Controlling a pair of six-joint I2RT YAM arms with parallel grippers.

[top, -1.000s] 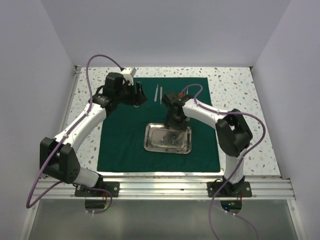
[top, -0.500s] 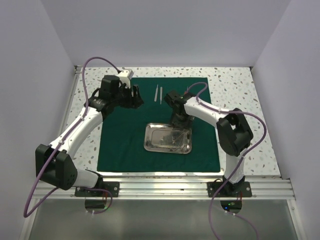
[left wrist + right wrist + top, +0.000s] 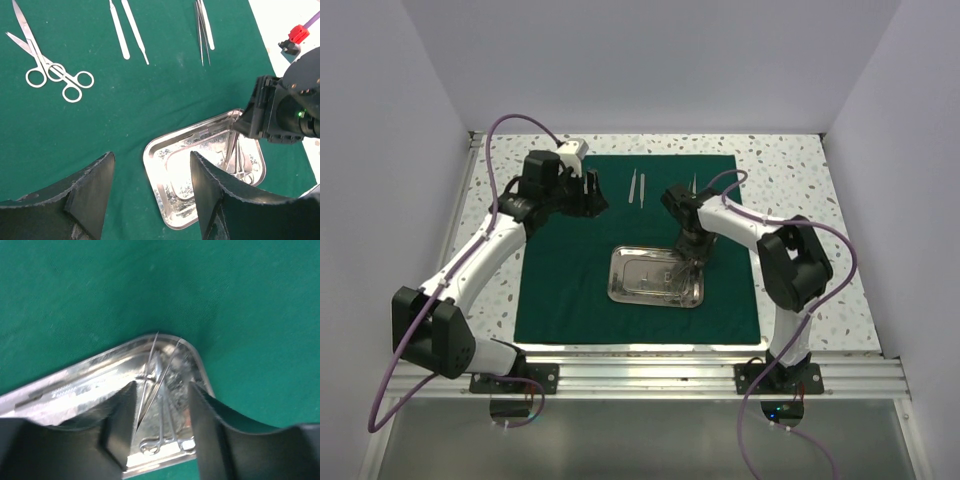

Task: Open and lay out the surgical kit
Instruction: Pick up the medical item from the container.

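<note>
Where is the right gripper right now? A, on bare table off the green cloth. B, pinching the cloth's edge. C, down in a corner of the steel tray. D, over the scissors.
C: the right wrist view shows the right gripper low in a corner of the steel tray, straddling the slim instruments lying there.

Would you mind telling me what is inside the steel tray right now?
Slim ring-handled instruments lie at one end of the tray, between the right gripper's open fingers. Those fingers cover part of the tray floor there.
</note>
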